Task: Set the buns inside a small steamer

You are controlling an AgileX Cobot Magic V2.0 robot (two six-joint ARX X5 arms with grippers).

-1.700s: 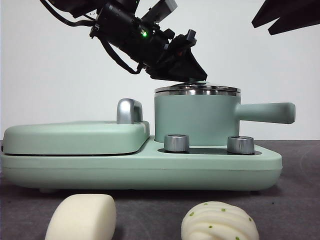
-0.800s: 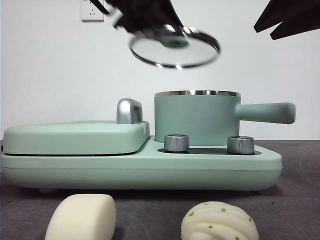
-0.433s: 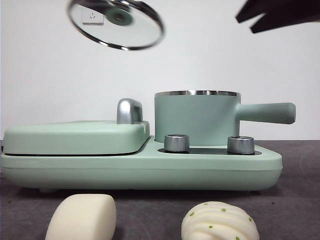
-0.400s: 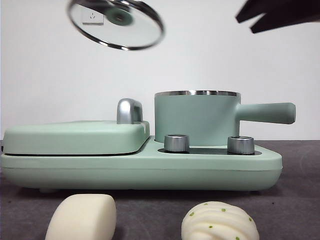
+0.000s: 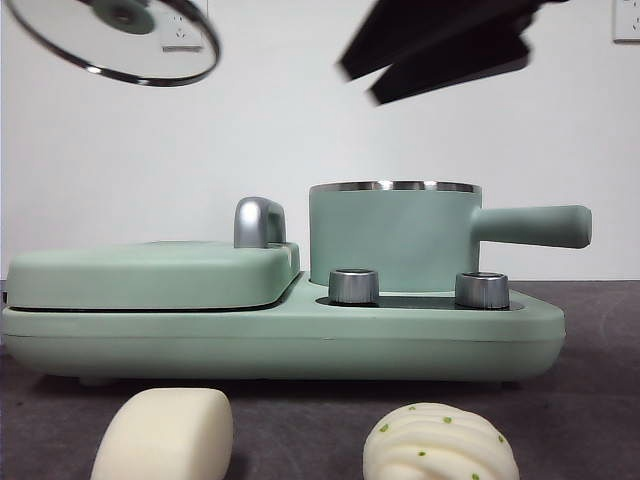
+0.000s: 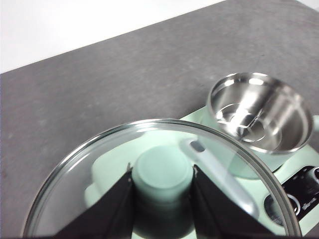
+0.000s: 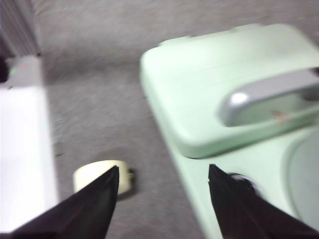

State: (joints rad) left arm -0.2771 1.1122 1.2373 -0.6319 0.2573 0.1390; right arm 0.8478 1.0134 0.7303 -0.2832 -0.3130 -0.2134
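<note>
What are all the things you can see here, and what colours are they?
Steamer pot: one, mint green with steel rim and side handle, on the cooker's right side, open and empty.
Glass lid: one, clear with green knob, held high up at the left.
Griddle: one, mint green, shut, chrome handle, left of the pot.
Dials: two, silver, in front of the pot.
Smooth bun: one, cream-white, on the table, front left.
Twisted bun: one, cream-white with green flecks, front right.
Table: dark grey.
Left end effector: black, gripping the lid's knob.
Right end effector: black, open, above the cooker.
</note>
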